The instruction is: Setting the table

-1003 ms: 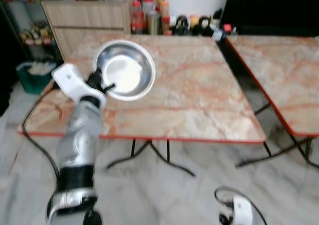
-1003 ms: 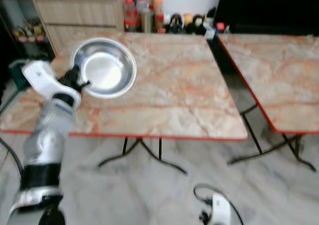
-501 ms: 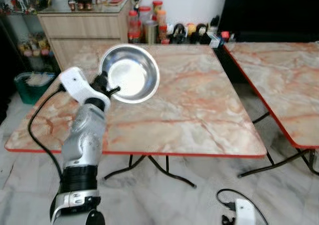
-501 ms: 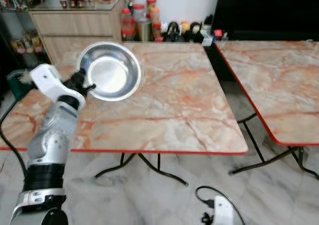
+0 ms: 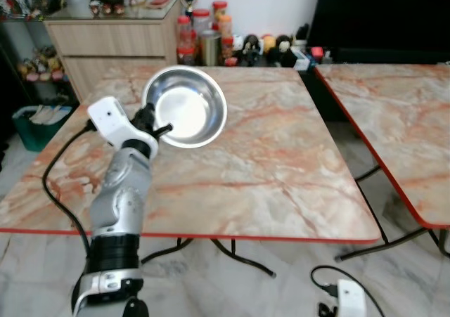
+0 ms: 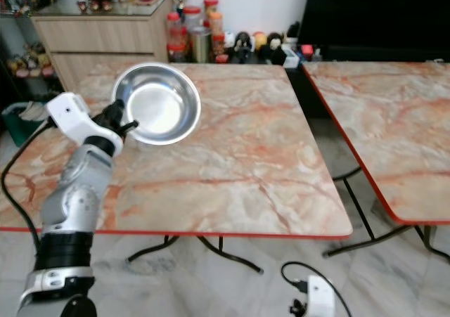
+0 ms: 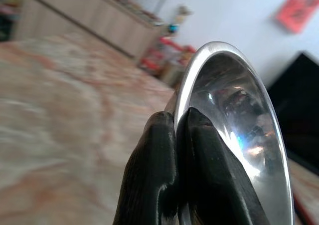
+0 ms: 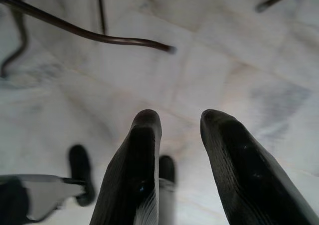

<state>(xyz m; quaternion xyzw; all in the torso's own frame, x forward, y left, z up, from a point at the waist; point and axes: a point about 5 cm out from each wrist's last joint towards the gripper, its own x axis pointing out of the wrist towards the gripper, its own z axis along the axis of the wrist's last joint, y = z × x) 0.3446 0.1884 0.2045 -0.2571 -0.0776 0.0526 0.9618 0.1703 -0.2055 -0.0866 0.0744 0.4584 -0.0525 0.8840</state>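
Bowl: a stainless steel bowl [image 5: 185, 106] is held tilted above the far left part of the marble-patterned bench [image 5: 267, 169], its hollow facing the camera.
Left gripper: the left gripper [image 7: 175, 135] is clamped on the bowl's rim, one finger on each side.
Right gripper: the right gripper [image 8: 174, 135] hangs low over the tiled floor [image 8: 209, 60], fingers slightly apart and holding nothing.
Writing: the jars and bottles [image 5: 211, 32] behind the bench carry labels too small to read.
Cut off: a second bench [image 5: 401, 120] runs past the right edge.
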